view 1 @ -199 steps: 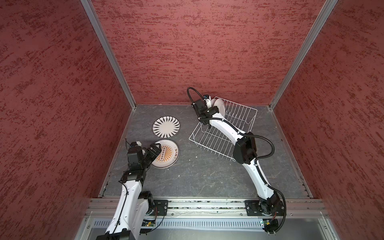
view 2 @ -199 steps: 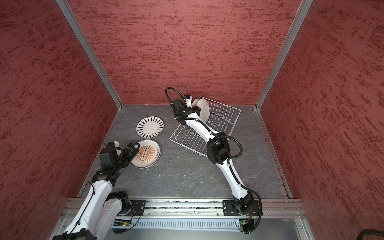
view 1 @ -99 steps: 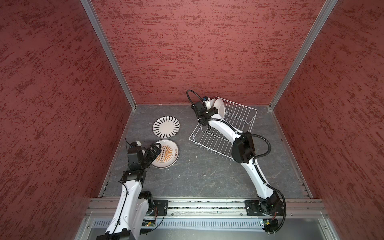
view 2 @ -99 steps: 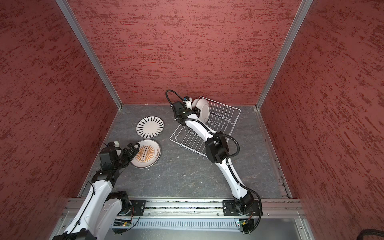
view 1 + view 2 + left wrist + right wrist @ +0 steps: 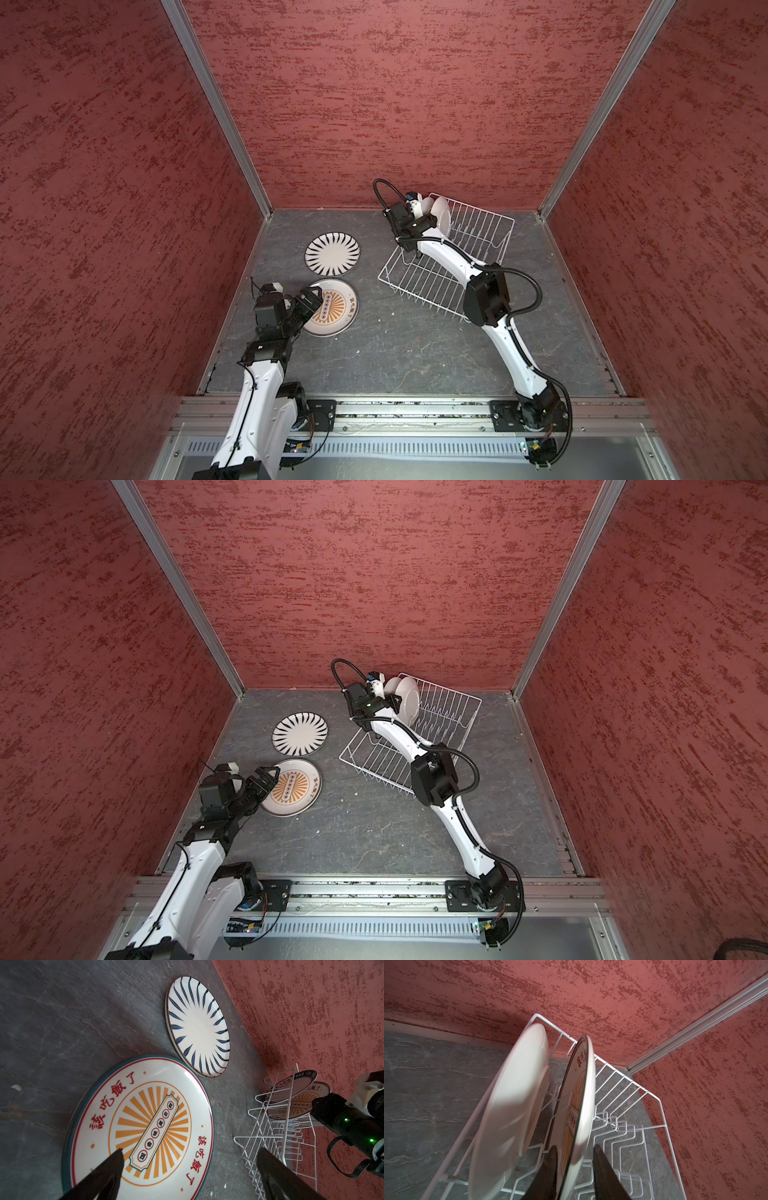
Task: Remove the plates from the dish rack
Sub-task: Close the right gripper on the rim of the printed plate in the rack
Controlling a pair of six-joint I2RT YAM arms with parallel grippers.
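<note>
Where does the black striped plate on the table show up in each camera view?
In a top view: striped plate lying flat, left of the dish rack.
In a top view: same place.
Left wrist: upper middle of the picture.
Right wrist: not in it.
Shared landmark: the dish rack, seen in all four views.

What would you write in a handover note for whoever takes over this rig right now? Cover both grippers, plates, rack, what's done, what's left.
Left gripper: open, over the sunburst plate on the table.
Right gripper: jaws straddle the rim of the racked sunburst plate; clamped or not, cannot tell.
Done: the sunburst plate and the striped plate lie face up on the table.
To do: two plates stand in the dish rack, that one and a white-backed plate.
</note>
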